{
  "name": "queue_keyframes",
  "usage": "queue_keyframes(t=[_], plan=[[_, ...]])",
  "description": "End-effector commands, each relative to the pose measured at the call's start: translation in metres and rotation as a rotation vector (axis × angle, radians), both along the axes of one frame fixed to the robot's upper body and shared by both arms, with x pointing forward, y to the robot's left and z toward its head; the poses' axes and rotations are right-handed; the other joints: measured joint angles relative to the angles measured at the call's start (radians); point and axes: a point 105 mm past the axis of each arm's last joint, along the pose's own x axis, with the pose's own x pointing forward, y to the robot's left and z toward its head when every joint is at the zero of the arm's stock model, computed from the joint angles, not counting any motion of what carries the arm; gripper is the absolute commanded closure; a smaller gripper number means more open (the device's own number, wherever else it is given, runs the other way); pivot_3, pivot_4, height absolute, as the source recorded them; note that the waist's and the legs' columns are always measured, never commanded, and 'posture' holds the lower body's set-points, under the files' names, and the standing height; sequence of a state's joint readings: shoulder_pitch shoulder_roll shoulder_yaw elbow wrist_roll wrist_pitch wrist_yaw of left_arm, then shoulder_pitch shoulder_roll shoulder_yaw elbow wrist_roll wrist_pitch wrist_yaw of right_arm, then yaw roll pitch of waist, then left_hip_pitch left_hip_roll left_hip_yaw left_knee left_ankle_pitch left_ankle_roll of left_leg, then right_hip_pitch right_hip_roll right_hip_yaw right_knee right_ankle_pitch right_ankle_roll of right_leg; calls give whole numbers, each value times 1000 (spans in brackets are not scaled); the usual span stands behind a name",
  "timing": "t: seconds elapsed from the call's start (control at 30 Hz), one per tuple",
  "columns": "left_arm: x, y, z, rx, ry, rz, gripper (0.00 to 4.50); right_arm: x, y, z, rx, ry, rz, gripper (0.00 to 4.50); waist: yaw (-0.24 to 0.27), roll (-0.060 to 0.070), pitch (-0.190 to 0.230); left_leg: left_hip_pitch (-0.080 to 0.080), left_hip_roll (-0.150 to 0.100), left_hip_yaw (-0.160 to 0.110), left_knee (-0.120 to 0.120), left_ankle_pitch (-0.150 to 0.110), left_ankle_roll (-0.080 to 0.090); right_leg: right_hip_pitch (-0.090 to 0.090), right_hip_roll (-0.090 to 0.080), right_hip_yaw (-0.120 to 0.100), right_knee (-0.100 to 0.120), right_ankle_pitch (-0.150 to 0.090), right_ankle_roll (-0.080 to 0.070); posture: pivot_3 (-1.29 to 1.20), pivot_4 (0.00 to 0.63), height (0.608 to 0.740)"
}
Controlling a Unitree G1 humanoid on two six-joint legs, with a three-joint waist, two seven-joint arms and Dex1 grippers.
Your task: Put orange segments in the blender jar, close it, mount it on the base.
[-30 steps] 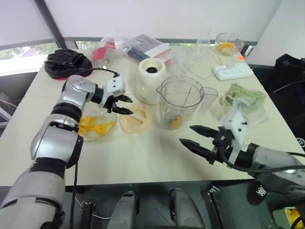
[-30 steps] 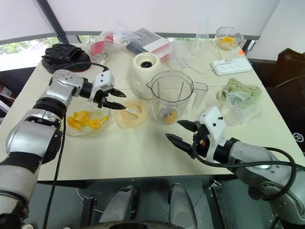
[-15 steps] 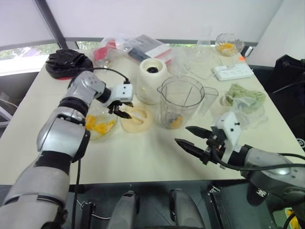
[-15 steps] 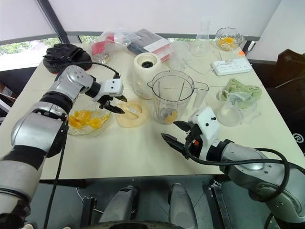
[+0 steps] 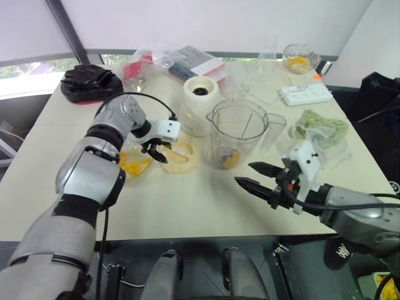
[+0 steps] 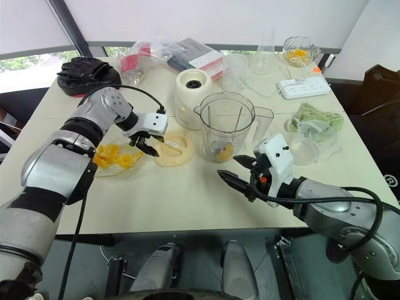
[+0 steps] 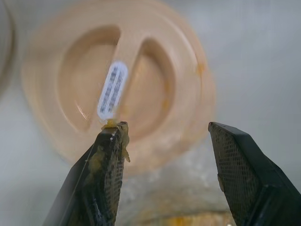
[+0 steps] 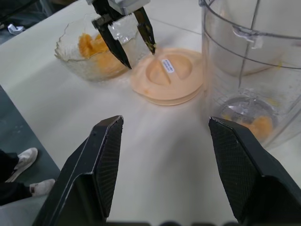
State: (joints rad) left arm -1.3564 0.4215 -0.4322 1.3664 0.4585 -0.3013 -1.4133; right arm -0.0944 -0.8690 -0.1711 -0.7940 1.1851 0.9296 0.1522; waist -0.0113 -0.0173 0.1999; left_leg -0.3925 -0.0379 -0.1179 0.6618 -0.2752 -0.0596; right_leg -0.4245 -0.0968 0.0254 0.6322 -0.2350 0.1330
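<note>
Left gripper [image 6: 145, 145] tipped down (fingers apart).

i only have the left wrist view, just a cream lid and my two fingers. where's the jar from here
Observer: The blender jar stands just beyond the lid, on the side away from the glass bowl.
Operator: anything in the jar yet
Observer: Yes, orange segments lie at its bottom by the blade hub.
Operator: is the left hand over the bowl or the lid
Observer: The left hand hangs open and empty between them, above the bowl's rim and the lid's near edge.
Operator: and the right hand
Observer: The right hand is open and empty above the table, in front of the jar.
</note>
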Motion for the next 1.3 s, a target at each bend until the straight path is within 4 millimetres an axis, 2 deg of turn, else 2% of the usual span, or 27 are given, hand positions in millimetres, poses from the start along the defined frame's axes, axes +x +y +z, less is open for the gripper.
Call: queue_keyframes(t=[0.03,0.47,1.3], plan=[[4,-1,11,90,-34,-18,1666,-2,-1,9,17,-12,17,1501,0,0,0,0,0,0,0,0,0,0,0,0,0,0,0,0,150,740],[22,-24,8,107,-206,-1,1666,-8,2,6,-3,15,33,1501,-1,0,0,0,0,0,0,0,0,0,0,0,0,0,0,0,150,740],[17,-37,-28,176,-205,-63,1666,-9,-4,7,-16,-11,-45,1501,0,0,0,0,0,0,1,0,0,0,0,0,1,1,1,0,150,740]])
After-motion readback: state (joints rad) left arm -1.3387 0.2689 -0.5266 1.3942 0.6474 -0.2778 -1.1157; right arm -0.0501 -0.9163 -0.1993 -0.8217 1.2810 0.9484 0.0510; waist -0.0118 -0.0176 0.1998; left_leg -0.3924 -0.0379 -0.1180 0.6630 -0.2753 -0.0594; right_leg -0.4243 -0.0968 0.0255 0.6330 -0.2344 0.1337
